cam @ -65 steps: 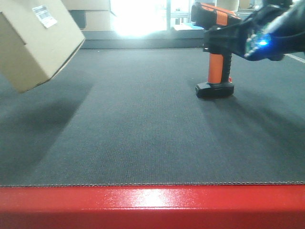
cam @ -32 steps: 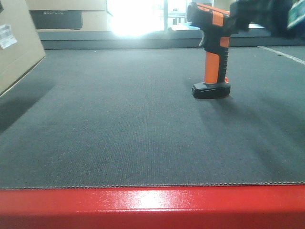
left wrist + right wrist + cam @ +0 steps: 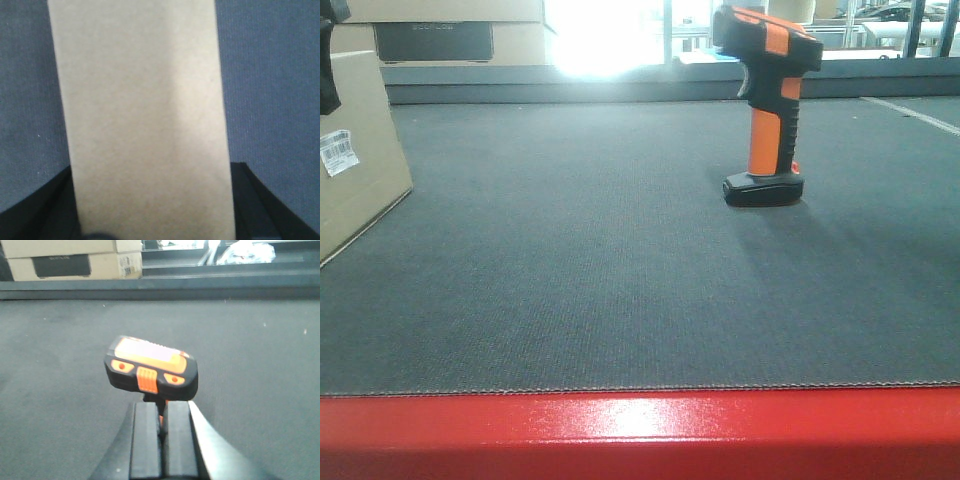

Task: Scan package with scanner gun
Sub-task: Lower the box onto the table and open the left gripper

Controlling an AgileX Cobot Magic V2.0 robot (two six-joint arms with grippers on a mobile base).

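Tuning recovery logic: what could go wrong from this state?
1. The scanner stands free, upright on its small base. The right gripper sits behind it with its fingers together and could tip it on approach.
2. The barcode label on the package is far to the scanner's side, so a scan would likely miss unless one of them is moved.

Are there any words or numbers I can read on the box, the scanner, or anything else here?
No text is readable here.
Package: white barcode label shows bars and tiny print, too small to read.
Background cardboard box: faint lettering on its dark panel and a small label, both too blurred.
Scanner gun: no lettering visible, only orange buttons.
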